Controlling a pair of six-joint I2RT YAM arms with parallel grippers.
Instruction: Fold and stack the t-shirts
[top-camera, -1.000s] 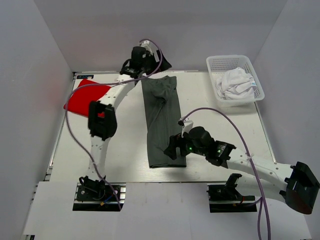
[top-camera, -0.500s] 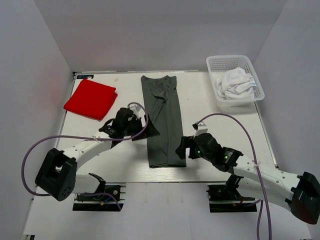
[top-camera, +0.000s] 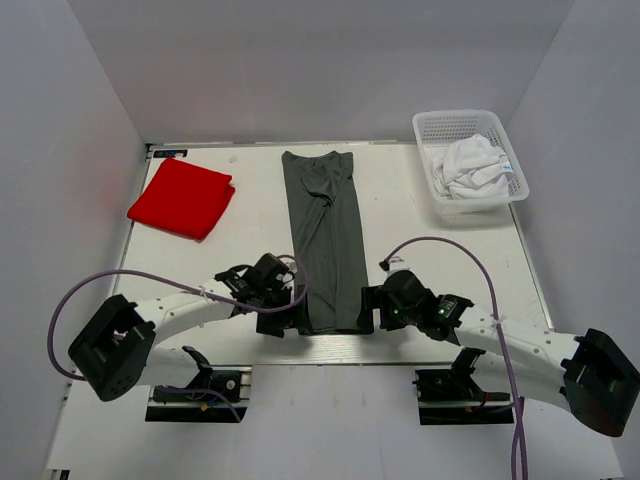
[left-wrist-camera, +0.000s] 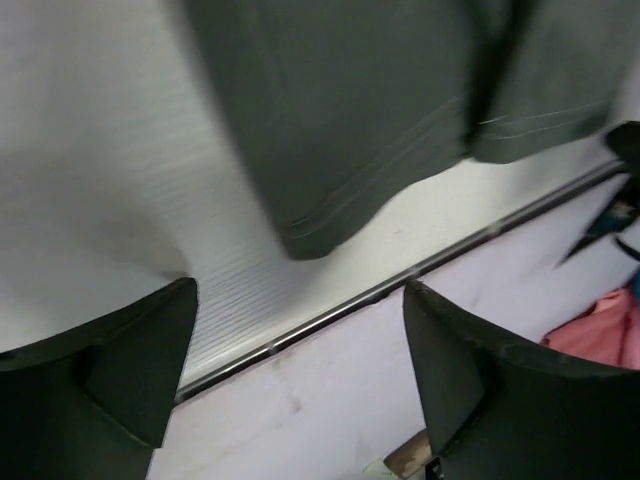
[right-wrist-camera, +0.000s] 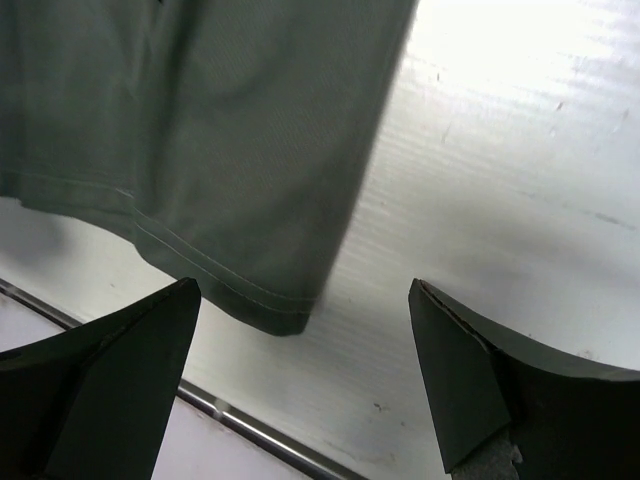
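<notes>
Dark grey soft cloth t-shirt (top-camera: 325, 235): folded to a long narrow strip down the middle of the white table (top-camera: 240, 230), unmoved over the last second. Left gripper (left-wrist-camera: 300, 290): pulled back from the strip's far end, swung down its left side, now low beside the near left hem corner, jaws wide, holding nothing. Right gripper (right-wrist-camera: 302, 288): shifted slightly nearer, now just off the near right hem corner, jaws wide too, nothing held. No contact with cloth visible in either wrist view. Probably lined up to pinch both hem corners and carry the near end over toward the far end; that fold not yet begun. Bright red folded t-shirt (top-camera: 182, 198): well left of the strip's far end, likely the stack spot. White crumpled t-shirt (top-camera: 468, 165): in white plastic mesh basket (top-camera: 450, 125), well right of the strip's far end, not yet folded.
</notes>
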